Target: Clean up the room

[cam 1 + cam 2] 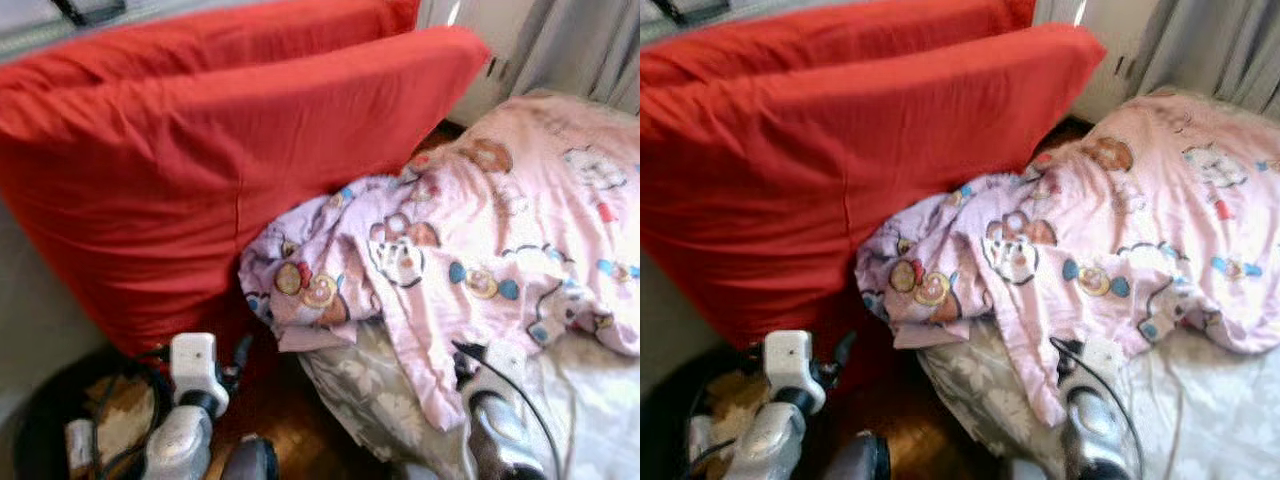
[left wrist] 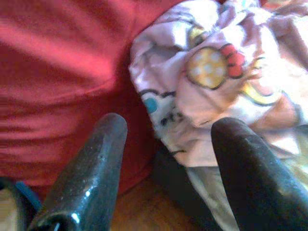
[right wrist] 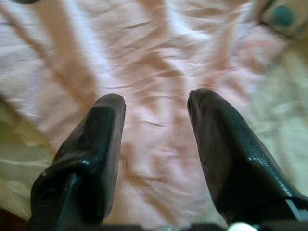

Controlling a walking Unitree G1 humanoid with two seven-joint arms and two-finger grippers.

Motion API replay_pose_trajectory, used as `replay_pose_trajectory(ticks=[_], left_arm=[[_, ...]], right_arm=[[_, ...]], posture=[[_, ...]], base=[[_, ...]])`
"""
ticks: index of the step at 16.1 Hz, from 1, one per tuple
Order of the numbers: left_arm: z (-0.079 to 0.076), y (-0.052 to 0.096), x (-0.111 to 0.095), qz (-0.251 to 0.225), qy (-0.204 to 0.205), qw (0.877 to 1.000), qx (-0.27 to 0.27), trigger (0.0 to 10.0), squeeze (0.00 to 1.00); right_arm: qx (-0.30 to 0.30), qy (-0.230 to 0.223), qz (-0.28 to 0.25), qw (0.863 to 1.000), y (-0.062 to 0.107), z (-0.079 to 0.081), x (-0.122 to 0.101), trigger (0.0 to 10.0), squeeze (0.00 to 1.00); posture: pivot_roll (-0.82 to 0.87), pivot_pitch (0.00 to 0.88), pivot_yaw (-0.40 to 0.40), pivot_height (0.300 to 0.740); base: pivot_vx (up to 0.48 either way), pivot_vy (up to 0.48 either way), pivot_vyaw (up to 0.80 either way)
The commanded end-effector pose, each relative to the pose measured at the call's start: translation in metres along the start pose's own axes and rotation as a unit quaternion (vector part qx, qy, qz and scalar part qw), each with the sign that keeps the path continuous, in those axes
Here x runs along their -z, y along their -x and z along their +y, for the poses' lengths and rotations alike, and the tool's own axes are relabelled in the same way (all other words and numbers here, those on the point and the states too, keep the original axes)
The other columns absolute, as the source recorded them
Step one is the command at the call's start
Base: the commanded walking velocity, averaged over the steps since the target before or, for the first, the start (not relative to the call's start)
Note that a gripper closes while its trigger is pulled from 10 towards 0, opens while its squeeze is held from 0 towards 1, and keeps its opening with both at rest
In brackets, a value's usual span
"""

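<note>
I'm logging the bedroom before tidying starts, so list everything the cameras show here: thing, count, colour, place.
Large padded slabs: two, red, propped upright one behind the other, left of the bed.
Blanket: one, pink with cartoon prints, crumpled across the bed, its left edge against the front slab.
Bed sheet: one, grey-white floral pattern, under the blanket at the bed's near corner.
Curtain: one, grey, behind the bed at upper right.
Floor: brown wood, between slabs and bed.
Left gripper: black fingers open, low by the front slab and the blanket's edge.
Right gripper: black fingers open, just above the blanket.
</note>
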State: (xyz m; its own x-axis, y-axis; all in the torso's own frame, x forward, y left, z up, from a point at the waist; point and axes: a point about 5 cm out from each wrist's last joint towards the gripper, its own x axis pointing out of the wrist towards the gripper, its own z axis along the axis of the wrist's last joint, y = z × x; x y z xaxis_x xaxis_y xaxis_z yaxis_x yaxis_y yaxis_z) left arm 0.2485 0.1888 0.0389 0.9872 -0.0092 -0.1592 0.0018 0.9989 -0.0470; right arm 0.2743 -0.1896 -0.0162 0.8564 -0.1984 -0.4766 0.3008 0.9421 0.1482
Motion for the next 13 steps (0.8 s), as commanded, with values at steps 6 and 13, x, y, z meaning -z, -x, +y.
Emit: replay_pose_trajectory(ticks=[6,13], left_arm=[[-0.002,0.005,0.001,0.004,0.000,1.000,0.003,10.0,0.00],[0.005,0.016,0.000,0.011,-0.012,1.000,0.004,10.0,0.00]], right_arm=[[0.027,0.023,0.091,0.995,0.011,-0.016,0.034,10.0,0.92],[-0.004,-0.007,0.110,0.994,0.011,-0.006,0.039,10.0,0.00]], posture=[[0.05,0.128,0.013,0.635],[0.07,0.172,0.038,0.635]], base=[[0.000,0.000,0.00],[0.000,0.000,0.00]])
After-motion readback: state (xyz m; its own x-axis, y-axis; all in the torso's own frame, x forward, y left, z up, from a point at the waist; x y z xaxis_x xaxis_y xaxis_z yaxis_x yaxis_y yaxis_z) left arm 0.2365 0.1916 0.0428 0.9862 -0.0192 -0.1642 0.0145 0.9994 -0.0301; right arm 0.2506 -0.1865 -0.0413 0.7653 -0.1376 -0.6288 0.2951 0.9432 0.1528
